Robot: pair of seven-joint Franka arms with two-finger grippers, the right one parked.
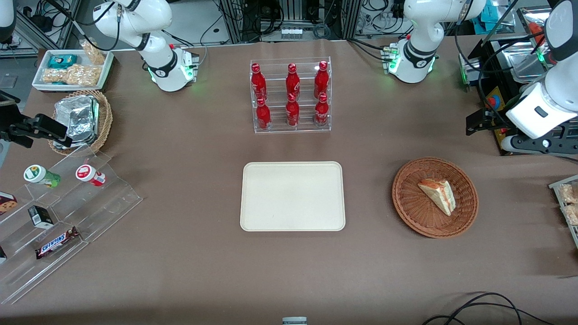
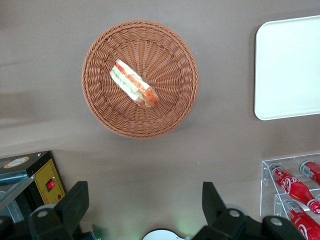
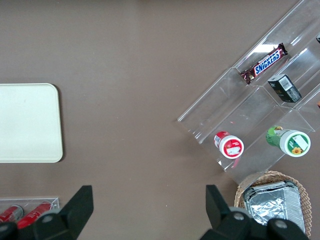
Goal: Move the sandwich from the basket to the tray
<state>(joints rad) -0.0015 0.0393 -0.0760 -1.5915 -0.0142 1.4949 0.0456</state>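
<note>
Brown cloth covers the whole table (image 1: 189, 271), and we see cables and equipment racks along its edge farthest from the front camera. On that cloth, toward the working arm's end, sits the round reddish-brown wicker basket (image 1: 415, 216), and in it lies the sandwich (image 1: 438, 195), a pale wedge on its side with red-orange and green layers showing along its cut face. We find nothing touching the sandwich. In the wrist view the same sandwich (image 2: 134, 84) lies near the middle of the basket (image 2: 170, 110).

The gripper (image 2: 145, 206) hangs well above the table, apart from the basket and farther from the front camera than it; its two dark fingers (image 2: 75, 202) stand wide apart with nothing between them.

Beside the basket, at the table's middle, we see the cream rectangular tray (image 1: 292, 197), flat and bare. Farther from the front camera than the tray stands a clear acrylic rack (image 1: 291, 128) holding six red cola bottles (image 1: 292, 81) upright in two rows.

Toward the parked arm's end lie a stepped clear display (image 1: 108, 198) with a Snickers bar (image 1: 57, 243), two small capped cups and a dark little box, a tan wicker basket (image 1: 104, 118) with foil packs (image 1: 76, 118), and a white tray of snacks (image 1: 106, 67).
</note>
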